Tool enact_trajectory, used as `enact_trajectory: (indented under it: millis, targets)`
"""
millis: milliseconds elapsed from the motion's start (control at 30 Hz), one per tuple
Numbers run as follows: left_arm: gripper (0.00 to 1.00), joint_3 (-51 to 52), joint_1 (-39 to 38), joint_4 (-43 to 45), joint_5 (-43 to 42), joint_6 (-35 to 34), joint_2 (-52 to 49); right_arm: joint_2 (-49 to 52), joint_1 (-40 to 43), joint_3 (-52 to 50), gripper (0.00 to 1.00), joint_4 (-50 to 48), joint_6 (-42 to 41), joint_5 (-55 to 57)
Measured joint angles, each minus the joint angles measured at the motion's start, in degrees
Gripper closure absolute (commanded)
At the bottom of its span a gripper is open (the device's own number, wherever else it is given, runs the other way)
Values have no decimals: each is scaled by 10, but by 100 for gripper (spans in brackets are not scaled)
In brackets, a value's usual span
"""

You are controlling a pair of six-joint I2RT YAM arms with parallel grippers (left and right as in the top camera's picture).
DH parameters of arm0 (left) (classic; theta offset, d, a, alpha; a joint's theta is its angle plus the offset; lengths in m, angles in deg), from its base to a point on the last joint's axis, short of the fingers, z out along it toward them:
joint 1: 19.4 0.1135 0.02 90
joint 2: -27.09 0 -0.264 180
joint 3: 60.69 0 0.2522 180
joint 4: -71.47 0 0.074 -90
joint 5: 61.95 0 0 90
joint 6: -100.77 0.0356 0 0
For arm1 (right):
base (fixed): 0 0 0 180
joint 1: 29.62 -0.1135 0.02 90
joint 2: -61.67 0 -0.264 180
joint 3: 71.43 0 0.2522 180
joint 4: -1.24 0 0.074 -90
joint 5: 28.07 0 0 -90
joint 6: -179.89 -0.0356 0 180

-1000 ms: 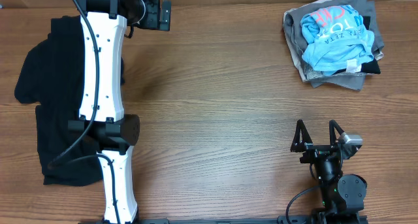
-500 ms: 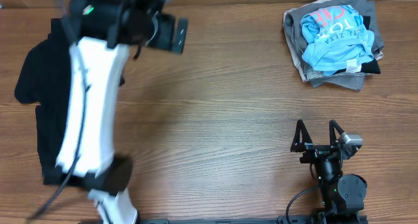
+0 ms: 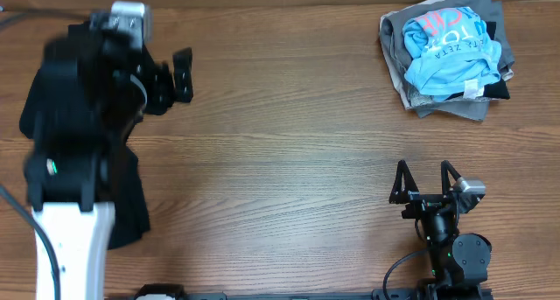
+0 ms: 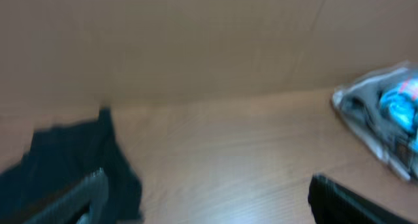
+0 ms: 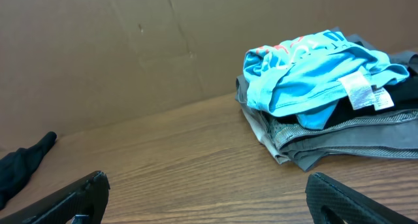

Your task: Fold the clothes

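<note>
**Both jaws open and empty, black garment under my left arm**

My left gripper (image 3: 183,75) hangs above the far left part of the table (image 3: 280,160), turned toward the middle. Its jaws stand wide apart with nothing between them. In the left wrist view the two fingers sit in the lower corners with bare wood between, though that view is blurred.

My left arm (image 3: 66,239) is smeared in the overhead view and covers much of the black garment (image 3: 31,112). The garment lies spread and unfolded along the left edge of the table. Part of it shows to the left of the arm, and another part shows beside the arm's white link nearer to me. I am not touching it with the fingers.

My right gripper (image 3: 423,169) hangs still above the near right of the table, pointing away from me. Its jaws are also open and hold nothing.

The pile (image 3: 451,59) sits at the far right corner, well apart from both grippers. A light blue shirt (image 3: 446,46) with pink lettering lies crumpled on top. A white tag shows at its edge. Grey and black layers are stacked under it.

A cardboard wall (image 5: 98,41) stands behind the table.
</note>
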Motion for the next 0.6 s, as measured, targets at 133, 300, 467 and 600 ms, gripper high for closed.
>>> enact_trajectory:
  millis: [133,300,467,600]
  targets:
    - [0,189,0,161,-22,3,115,0,0,0,0,0,0,0]
    - [0,393,1,284,-22,5,254,0,0,0,0,0,-1,0]
    - [0,548,8,374,-17,5,365,0,0,0,0,0,-1,1]
    - [0,664,16,431,-12,5,456,0,0,0,0,0,-1,0]
